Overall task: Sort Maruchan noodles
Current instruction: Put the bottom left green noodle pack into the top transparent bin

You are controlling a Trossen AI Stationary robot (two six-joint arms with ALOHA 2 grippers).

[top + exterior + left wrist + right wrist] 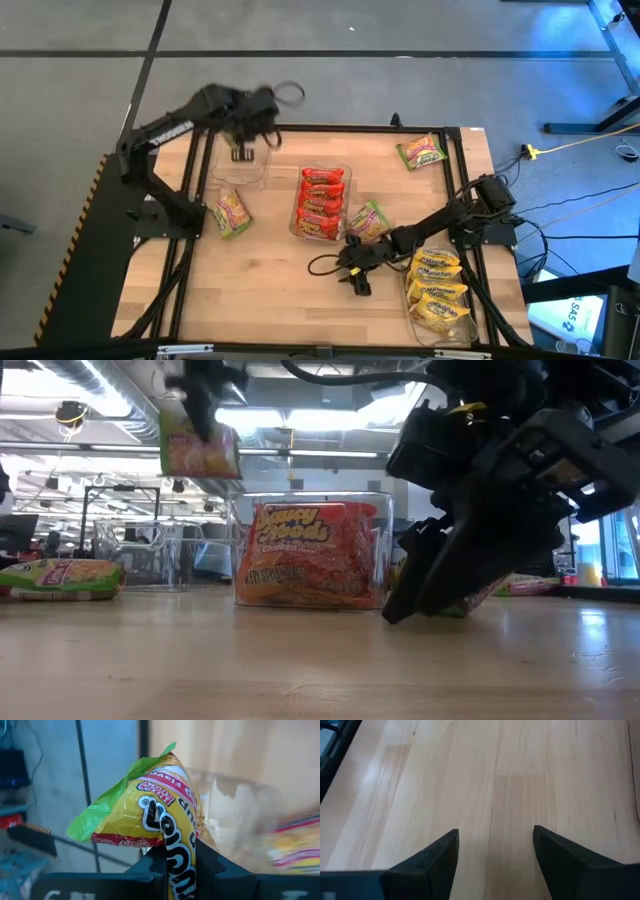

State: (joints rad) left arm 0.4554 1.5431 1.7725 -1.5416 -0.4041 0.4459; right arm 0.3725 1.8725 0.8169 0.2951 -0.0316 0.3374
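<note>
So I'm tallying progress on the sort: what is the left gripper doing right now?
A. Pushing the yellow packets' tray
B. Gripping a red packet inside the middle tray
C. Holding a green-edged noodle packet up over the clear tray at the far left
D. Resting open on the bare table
C: the left gripper is shut on a green-edged noodle packet, held in the air above the empty clear tray.

The left arm reaches toward the table's far left part, its left gripper raised above the surface with the fingers pinched close together on a green-edged noodle packet. The right arm stretches low across the near middle, the right gripper just above the wood, jaws spread wide and empty.
</note>
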